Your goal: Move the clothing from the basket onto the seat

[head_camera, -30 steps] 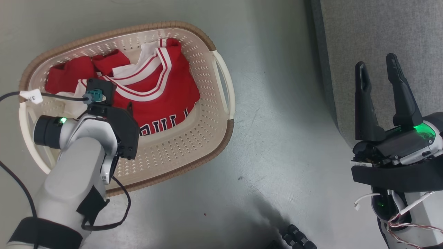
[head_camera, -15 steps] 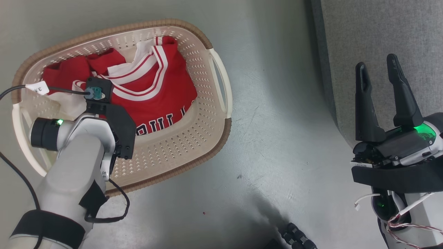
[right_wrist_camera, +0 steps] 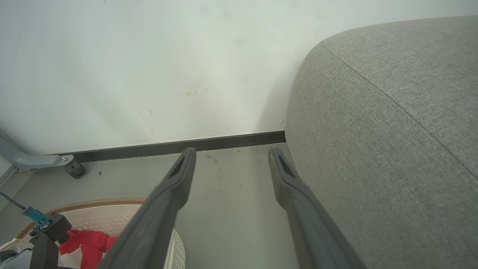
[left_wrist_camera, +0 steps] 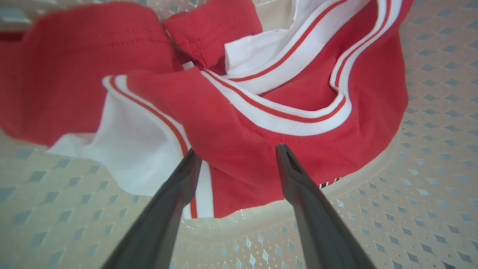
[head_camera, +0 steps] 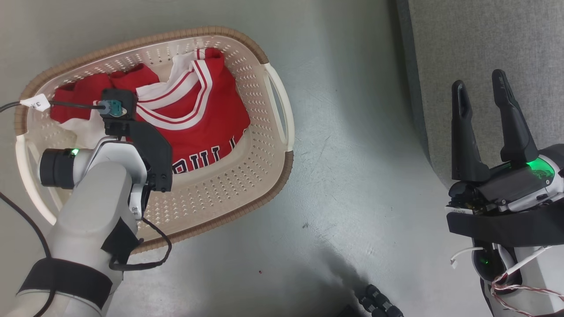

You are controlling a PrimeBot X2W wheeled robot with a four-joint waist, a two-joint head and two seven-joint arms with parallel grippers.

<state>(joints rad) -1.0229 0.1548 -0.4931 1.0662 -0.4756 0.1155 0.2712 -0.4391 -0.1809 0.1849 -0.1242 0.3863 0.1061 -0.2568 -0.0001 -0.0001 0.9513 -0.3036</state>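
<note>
Basket (head_camera: pixel 269 176) is set on floor (head_camera: pixel 352 154) at robot's left; seat (head_camera: pixel 484 44) is placed at right, well apart from basket, w/ floor strip btwn. Clothing (head_camera: pixel 198 119) is piled in basket, toward its far side. L gripper (left_wrist_camera: pixel 237 155) is held over basket, tips at clothing's near edge; contact can't be told. R gripper (head_camera: pixel 478 78) is held near seat's left edge, over floor/seat border. Wall (right_wrist_camera: pixel 149 74) is seen behind floor & seat, met by floor at its far edge.

Pale forearm (head_camera: pixel 94 207), black cables (head_camera: pixel 72 104), dark tapered fingers (head_camera: pixel 462 132), green lights (head_camera: pixel 538 168).
</note>
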